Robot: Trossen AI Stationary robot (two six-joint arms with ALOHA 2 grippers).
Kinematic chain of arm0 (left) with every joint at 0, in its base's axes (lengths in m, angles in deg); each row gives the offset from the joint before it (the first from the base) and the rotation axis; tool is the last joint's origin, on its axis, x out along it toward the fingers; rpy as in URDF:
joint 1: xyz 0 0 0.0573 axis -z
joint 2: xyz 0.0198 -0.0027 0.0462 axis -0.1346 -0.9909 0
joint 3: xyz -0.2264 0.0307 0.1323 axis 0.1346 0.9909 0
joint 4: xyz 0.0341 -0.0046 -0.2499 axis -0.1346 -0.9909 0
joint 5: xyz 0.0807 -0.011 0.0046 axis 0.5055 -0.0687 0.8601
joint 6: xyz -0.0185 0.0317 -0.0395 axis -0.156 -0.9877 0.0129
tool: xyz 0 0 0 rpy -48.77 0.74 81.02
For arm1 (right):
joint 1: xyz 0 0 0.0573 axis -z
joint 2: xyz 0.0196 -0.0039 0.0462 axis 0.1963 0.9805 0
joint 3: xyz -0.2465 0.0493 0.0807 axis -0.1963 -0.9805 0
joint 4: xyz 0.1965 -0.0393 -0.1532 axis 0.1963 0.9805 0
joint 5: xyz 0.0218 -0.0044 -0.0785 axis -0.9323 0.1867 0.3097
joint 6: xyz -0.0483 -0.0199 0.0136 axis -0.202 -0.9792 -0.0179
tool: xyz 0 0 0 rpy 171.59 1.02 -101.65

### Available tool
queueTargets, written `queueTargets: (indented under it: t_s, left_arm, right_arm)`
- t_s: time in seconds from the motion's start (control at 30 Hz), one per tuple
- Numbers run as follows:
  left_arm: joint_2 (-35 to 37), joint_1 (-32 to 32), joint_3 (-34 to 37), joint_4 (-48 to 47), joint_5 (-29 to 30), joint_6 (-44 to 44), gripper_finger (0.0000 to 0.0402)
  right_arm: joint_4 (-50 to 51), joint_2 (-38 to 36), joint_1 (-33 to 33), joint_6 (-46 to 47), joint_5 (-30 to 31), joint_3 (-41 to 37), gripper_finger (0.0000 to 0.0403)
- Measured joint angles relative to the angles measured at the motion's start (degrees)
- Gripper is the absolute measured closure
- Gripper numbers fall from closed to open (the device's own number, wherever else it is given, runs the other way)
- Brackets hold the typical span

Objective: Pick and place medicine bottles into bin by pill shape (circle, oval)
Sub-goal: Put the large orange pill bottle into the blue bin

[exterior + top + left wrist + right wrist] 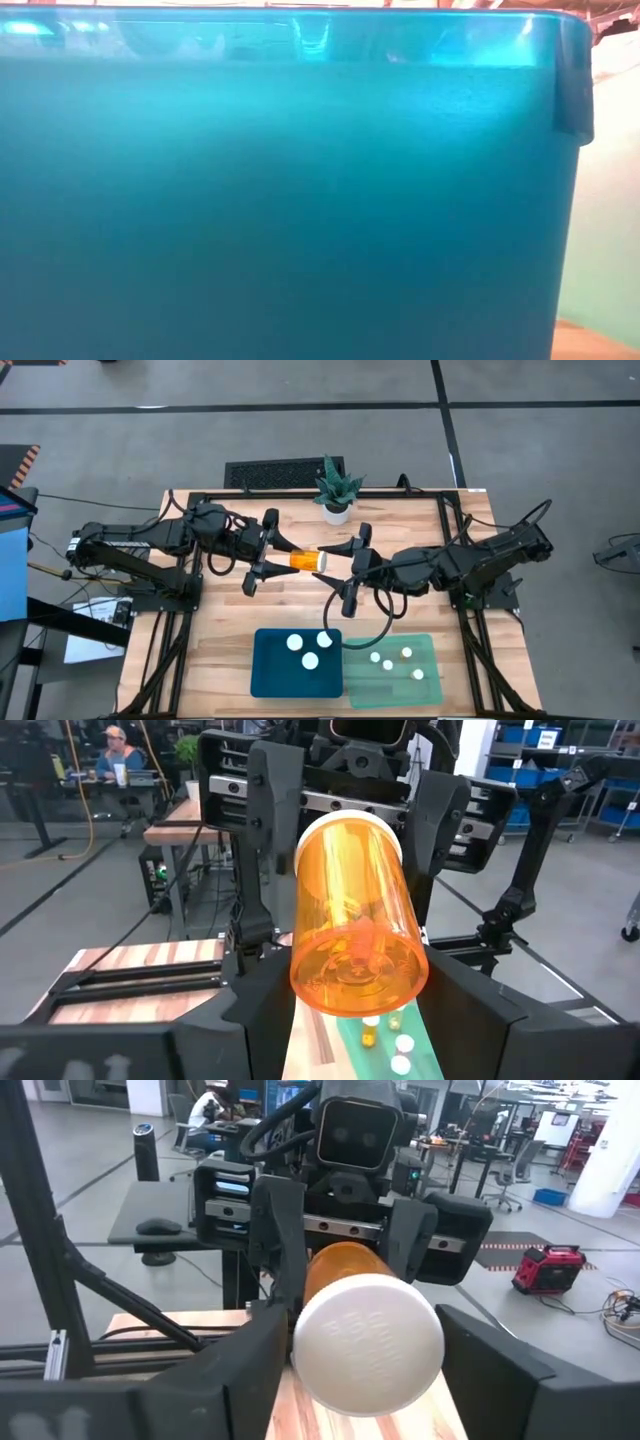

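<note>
Overhead, I saw a handover in mid-air above the middle of the bench point(230, 615). The left end effector point(268, 550) had its fingers clamped on an amber medicine bottle point(305, 561), which lay on its side with the white cap pointing toward three o'clock. The right end effector point(350, 570) faced it from the three o'clock side, with its fingers spread to either side of the cap; I could not tell whether they were touching it. In the right wrist view the round white cap point(368, 1343) sat between the two dark fingers point(215, 1380), with no clear gap showing on either side. In the left wrist view the bottle's base point(358, 970) pointed back at me, pills visible inside.

Toward six o'clock, at the bench's near edge, the dark blue bin point(265, 675) held three white-capped bottles point(311, 660), and the mint green bin point(425, 695) touching it on the three o'clock side held four more point(388, 665). A potted plant point(336, 490) stood at twelve o'clock, with a black grille point(270, 472) beside it toward nine.
</note>
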Motion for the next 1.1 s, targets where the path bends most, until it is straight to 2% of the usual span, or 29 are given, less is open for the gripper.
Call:
queueTargets:
  t_s: [0.37, 0.53, 0.7, 0.9, 1.1]
  left_arm:
    - [0.0, 0.0, 0.0, -0.2, 0.3, 0.5, 0.0221]
    - [0.0, 0.0, 0.0, -0.2, 0.8, 1.3, 0.0219]
    - [0.0, 0.0, 0.0, -1.3, 1.1, 1.7, 0.0184]
    - [0.0, 0.0, 0.0, -7.3, 0.5, 3.2, 0.0133]
    - [1.2, 0.0, 0.0, -18.9, 0.2, 3.2, 0.0117]
  right_arm:
    - [0.1, 0.0, 0.0, 0.1, 0.2, 0.0, 0.0203]
    - [0.1, 0.0, 0.0, 0.2, 0.0, 0.0, 0.0188]
    - [0.4, 0.0, 0.0, 0.0, 0.5, 0.0, 0.0183]
    - [0.3, -0.3, -0.1, 0.0, 1.1, 0.0, 0.0192]
    - [3.8, -1.0, -1.6, 4.0, 1.2, 0.0, 0.0185]
